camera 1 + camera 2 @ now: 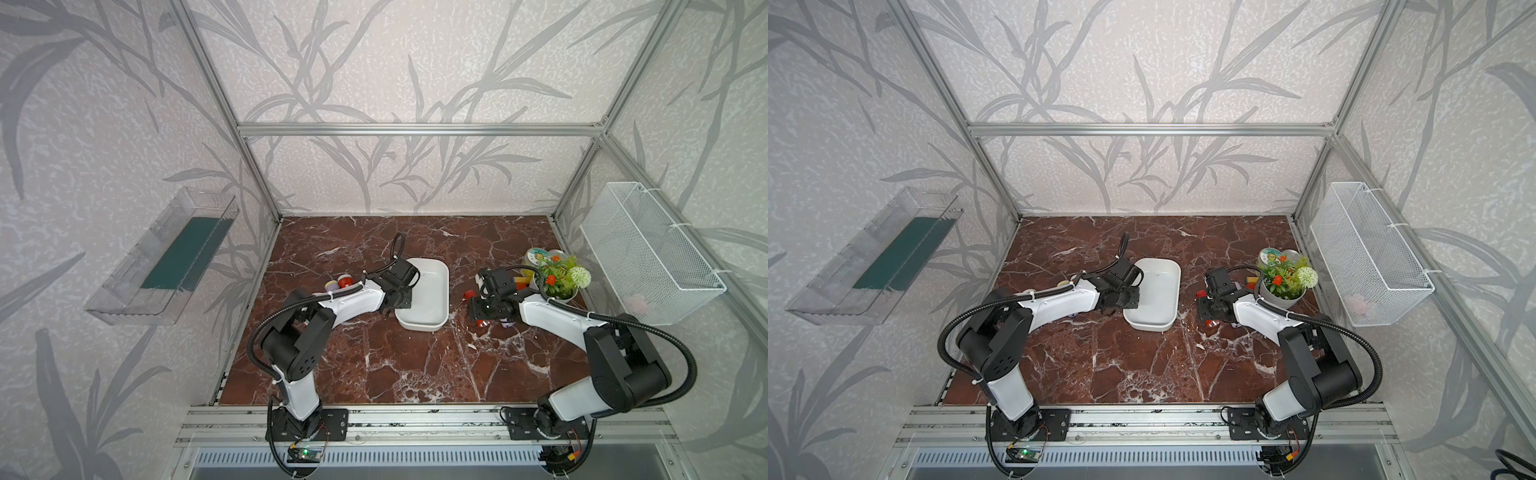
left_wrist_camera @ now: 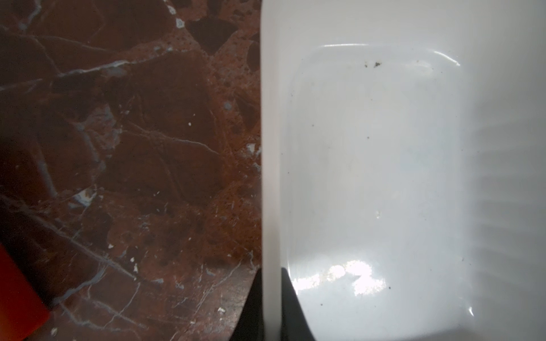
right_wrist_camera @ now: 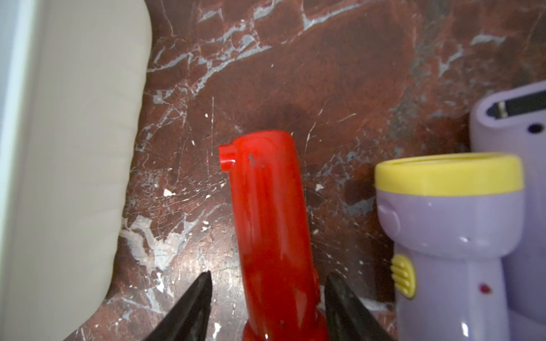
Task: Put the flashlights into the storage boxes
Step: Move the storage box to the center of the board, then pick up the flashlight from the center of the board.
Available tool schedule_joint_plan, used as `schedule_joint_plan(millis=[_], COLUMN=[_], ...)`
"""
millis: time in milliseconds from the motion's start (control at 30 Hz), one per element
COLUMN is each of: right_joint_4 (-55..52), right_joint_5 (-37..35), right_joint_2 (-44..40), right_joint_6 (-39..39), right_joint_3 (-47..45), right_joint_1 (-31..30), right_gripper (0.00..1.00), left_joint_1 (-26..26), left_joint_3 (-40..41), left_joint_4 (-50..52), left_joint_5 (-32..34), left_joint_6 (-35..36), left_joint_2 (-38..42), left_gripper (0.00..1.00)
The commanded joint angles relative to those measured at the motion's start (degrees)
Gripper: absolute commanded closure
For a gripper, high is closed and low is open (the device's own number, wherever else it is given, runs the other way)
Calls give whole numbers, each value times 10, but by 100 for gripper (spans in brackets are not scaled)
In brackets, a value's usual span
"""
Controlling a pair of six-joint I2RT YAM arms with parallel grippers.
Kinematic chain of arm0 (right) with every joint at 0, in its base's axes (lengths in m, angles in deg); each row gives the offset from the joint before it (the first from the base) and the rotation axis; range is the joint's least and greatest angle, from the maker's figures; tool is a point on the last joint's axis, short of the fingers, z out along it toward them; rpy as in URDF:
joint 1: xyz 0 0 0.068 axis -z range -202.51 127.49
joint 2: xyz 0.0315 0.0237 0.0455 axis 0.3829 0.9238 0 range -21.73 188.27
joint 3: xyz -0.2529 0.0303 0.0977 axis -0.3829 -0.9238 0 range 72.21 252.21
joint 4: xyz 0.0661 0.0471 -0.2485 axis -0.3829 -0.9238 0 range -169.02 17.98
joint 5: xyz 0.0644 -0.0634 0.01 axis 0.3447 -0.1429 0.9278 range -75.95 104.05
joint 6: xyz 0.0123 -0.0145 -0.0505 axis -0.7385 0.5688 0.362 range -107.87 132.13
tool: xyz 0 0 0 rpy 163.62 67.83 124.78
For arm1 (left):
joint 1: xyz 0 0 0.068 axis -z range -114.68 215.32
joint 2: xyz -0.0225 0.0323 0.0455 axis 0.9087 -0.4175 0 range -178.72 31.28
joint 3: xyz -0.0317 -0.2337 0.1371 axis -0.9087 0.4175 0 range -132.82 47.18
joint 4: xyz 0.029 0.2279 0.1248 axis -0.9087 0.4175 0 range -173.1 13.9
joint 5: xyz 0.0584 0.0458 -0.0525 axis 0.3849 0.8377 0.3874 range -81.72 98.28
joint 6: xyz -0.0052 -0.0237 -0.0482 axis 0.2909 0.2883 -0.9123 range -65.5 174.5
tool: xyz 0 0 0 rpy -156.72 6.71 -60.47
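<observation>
No writing, number or brand mark can be read anywhere in these views. The round tin lid (image 1: pixel 535 254) at the far right of the table, behind the potted flowers, carries a colourful printed picture in both top views (image 1: pixel 1269 255). Any lettering on it is too small and blurred to make out. The small circuit board (image 1: pixel 305 454) on the near rail, below the left arm's base, shows a green light. Its markings cannot be read either.
</observation>
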Motion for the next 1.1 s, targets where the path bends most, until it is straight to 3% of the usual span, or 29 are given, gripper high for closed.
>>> schedule_joint_plan(millis=[0, 133, 267, 367, 433, 467, 1067], right_joint_4=[-15, -22, -30, -33, -38, -40, -88], right_joint_5=[0, -4, -6, -8, -10, -11, -21], right_joint_2=[11, 24, 35, 40, 44, 46, 57], right_joint_6=[-1, 3, 3, 4, 5, 5, 6], right_joint_3=[20, 28, 37, 41, 45, 47, 88], right_joint_1=[-4, -6, -7, -7, -7, -7, -10], right_gripper=[40, 43, 51, 54, 54, 54, 62], left_joint_1=[8, 14, 17, 21, 22, 22, 21], left_joint_3=[17, 22, 18, 16, 17, 16, 89], left_joint_4=[-2, -9, -6, -4, -4, -3, -56], left_joint_5=[22, 20, 26, 31, 36, 41, 119], left_joint_6=[-28, -37, -37, -37, -33, -31, 18], left_joint_2=[22, 21, 21, 31, 40, 45, 194], left_gripper=[87, 85, 68, 45, 9, 1, 1])
